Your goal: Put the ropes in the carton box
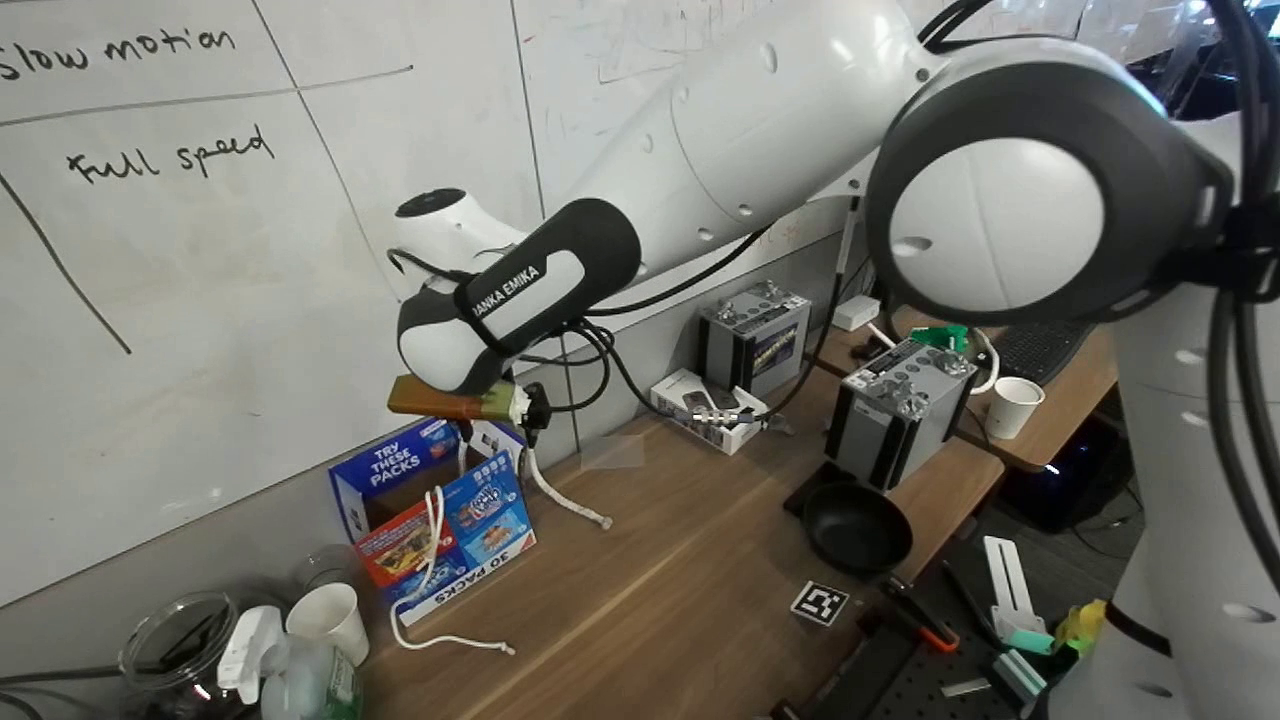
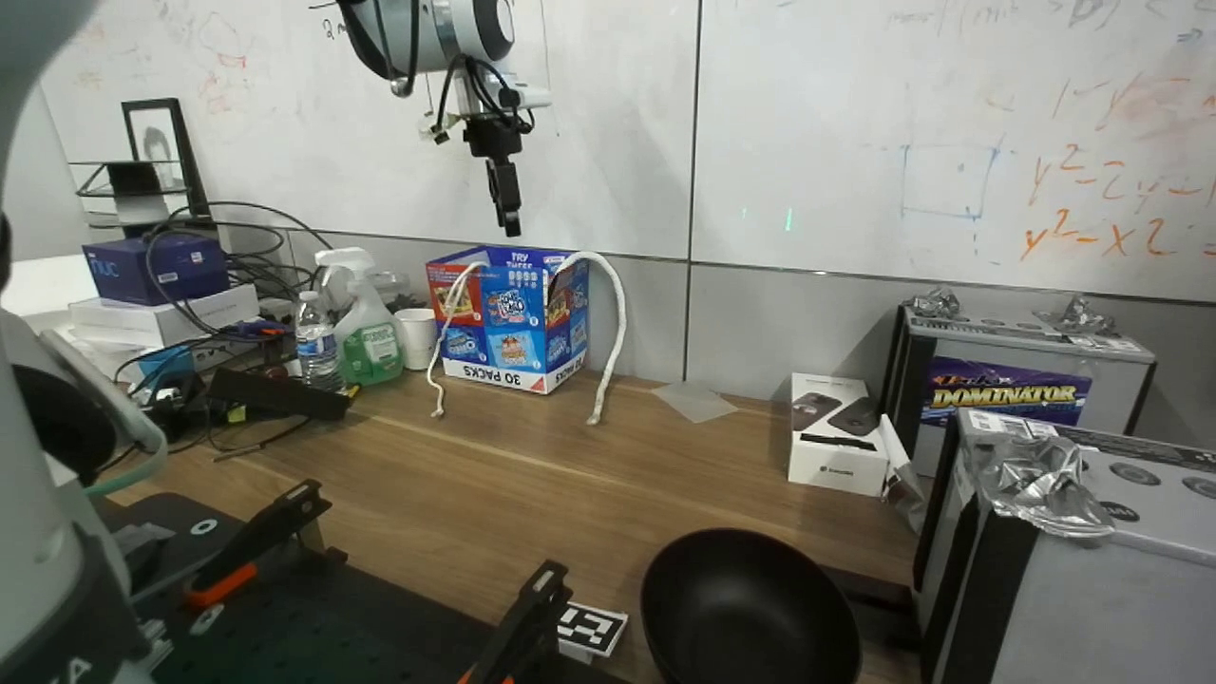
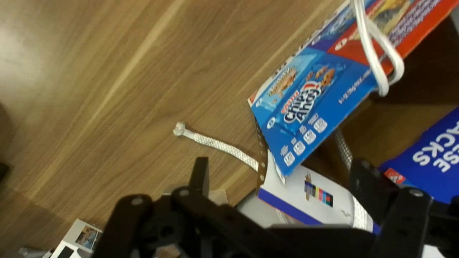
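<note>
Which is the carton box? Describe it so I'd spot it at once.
Find the big whiteboard, then the wooden table below it. Near that wall, beside a white paper cup, stands the carton box, blue and open-topped. Snack pictures on its sides and white ropes draped over its rim set it apart from the darker blue box beyond the spray bottle.

On the wooden table rest the carton box, rope ends and seemingly a translucent sheet.
</note>
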You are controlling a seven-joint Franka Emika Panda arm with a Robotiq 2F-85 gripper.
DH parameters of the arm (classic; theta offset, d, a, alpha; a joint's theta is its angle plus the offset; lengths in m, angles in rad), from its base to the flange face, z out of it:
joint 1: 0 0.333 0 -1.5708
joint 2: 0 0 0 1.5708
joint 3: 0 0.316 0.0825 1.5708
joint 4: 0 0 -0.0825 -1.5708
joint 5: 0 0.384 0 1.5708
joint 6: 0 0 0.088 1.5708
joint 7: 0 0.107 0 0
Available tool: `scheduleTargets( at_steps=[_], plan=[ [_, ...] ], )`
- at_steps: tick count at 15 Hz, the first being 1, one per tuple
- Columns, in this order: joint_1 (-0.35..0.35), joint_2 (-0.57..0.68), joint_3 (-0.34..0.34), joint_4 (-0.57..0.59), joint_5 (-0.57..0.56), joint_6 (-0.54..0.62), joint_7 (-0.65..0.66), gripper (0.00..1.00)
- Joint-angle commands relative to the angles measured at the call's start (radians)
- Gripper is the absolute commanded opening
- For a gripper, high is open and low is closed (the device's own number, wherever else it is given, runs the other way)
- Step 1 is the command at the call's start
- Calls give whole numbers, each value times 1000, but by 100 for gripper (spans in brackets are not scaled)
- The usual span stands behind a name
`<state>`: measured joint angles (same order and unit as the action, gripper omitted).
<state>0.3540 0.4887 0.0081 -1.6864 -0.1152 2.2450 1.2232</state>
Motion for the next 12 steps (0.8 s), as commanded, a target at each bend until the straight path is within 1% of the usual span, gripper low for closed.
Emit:
scheduleTargets(
  at_steps=[1, 6, 9, 12],
  plan=[
    [-46, -145, 97, -163, 109, 3, -137, 100],
    [-47, -190, 191, -330, 255, 83, -316, 100],
    [-34, -163, 226, -424, 280, 237, -453, 100],
    [-35, -102, 253, -468, 317, 409, -585, 100]
  ],
)
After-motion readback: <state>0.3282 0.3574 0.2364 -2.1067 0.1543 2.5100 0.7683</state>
